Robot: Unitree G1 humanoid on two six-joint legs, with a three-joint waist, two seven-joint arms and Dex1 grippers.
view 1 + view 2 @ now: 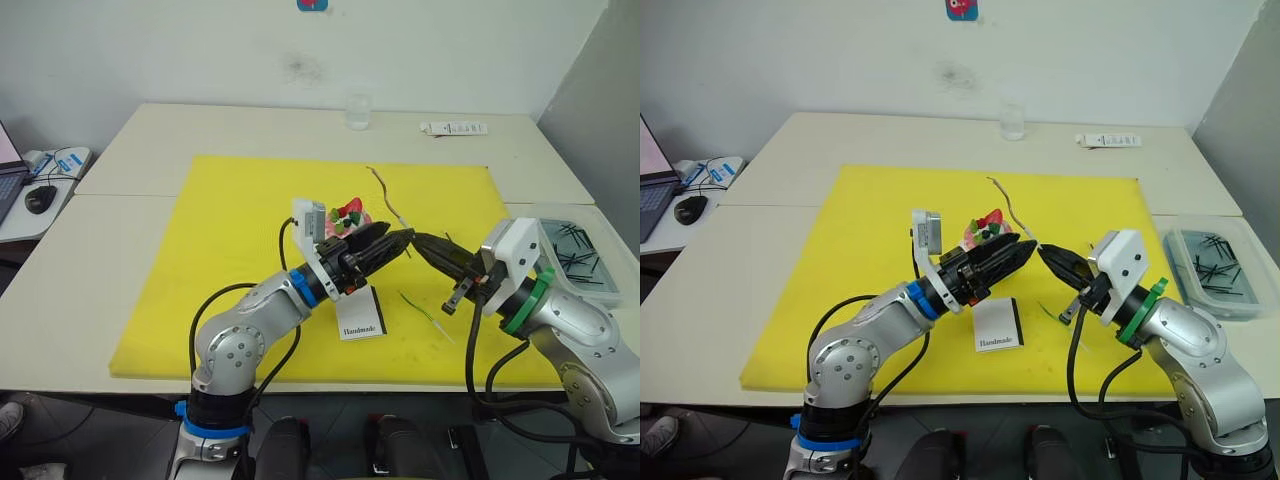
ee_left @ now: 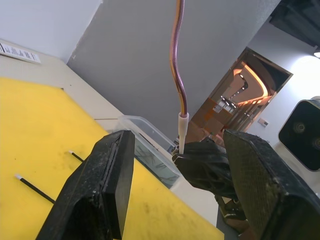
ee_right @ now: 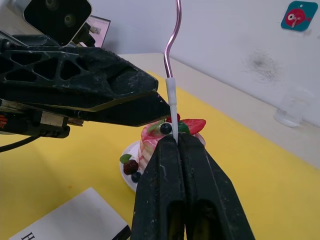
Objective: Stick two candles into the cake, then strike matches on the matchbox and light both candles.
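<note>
My right gripper (image 3: 176, 142) is closed on a candle (image 3: 171, 85), just by the cake (image 3: 165, 137). Left gripper (image 2: 175, 165) is partly open w/ nothing inside, tips near it. Second candle (image 1: 425, 312) lies on the yellow mat (image 1: 230, 250), I think.

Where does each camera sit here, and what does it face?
Eye views: head, looking down on the yellow mat; both arms show.
Left wrist: between the open left gripper, facing the right gripper holding a candle.
Right wrist: along the right gripper, facing the cake.
Shared: that candle.
</note>
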